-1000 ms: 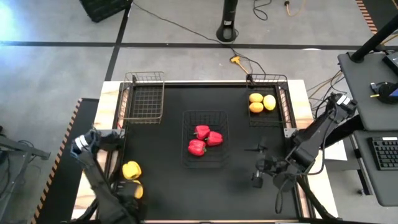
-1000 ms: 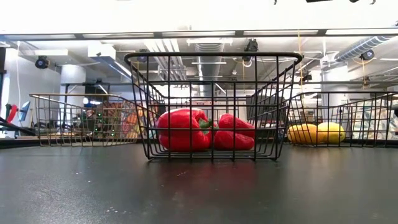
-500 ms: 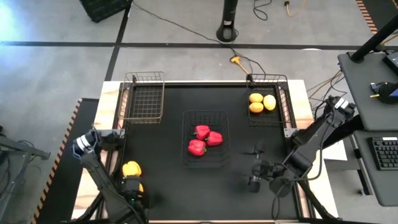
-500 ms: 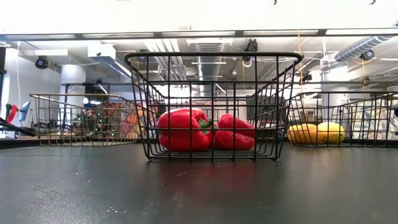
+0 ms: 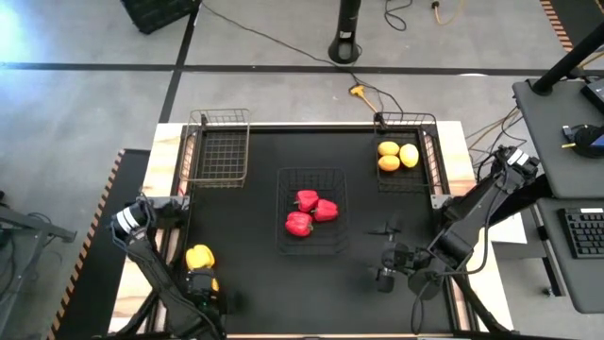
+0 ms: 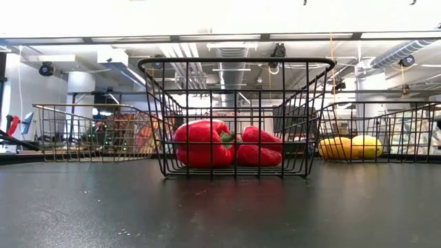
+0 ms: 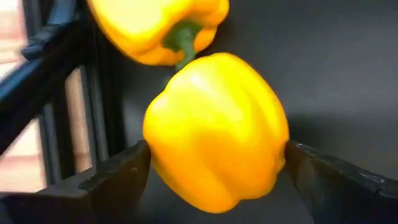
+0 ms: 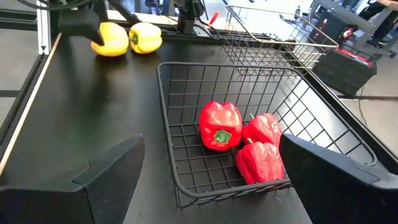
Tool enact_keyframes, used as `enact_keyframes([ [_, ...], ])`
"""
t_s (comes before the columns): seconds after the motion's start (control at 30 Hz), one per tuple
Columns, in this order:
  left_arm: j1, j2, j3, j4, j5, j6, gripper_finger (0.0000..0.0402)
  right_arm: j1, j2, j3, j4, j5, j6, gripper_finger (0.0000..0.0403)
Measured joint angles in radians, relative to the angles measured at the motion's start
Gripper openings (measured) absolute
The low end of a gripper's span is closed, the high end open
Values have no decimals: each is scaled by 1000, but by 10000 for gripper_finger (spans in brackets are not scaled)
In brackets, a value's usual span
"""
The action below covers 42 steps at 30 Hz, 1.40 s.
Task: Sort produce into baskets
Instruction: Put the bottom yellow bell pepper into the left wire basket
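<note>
My left gripper [image 5: 203, 283] is at the table's near left corner, shut on a yellow bell pepper [image 7: 214, 127]. A second yellow pepper [image 5: 198, 256] lies on the table just beyond it, its green stem [image 7: 180, 37] facing the gripper. My right gripper [image 5: 385, 274] is open and empty over the near right of the table. Three red peppers [image 5: 308, 212] lie in the dark centre basket [image 5: 281, 212]. Three orange-yellow fruits [image 5: 396, 155] lie in the dark far-right basket [image 5: 433, 162]. The copper basket [image 5: 247, 146] stands at the far left. My left gripper pinches the yellow pepper by its two opposite sides [image 7: 151, 149], one finger [image 7: 118, 177] on each flank. The fingers come at it from the table's near side. Whether the pepper is clear of the table, I cannot tell.
The table's left edge strip [image 7: 74, 118] runs close beside the held pepper. The black tabletop [image 5: 245, 236] lies open between the left corner and the centre basket. The right wrist view looks across the centre basket [image 8: 171, 143] toward the two yellow peppers [image 8: 144, 36].
My left gripper has moved in over the nearer yellow pepper, which it now covers in the high view. My right gripper has shifted slightly toward the table's left and near edge.
</note>
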Motion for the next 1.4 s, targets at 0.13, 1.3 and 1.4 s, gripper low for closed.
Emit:
enact_keyframes([
  [0.13,-1,2,-48,66,-3,0,351,0,0,0,1,0,0,364],
  [1.3,211,1,-205,5,-353,70,351,0,0,-2,2,-39,20,364],
  [1.4,228,-17,-205,-2,-352,62,351,0,0,-2,2,-39,20,364],
])
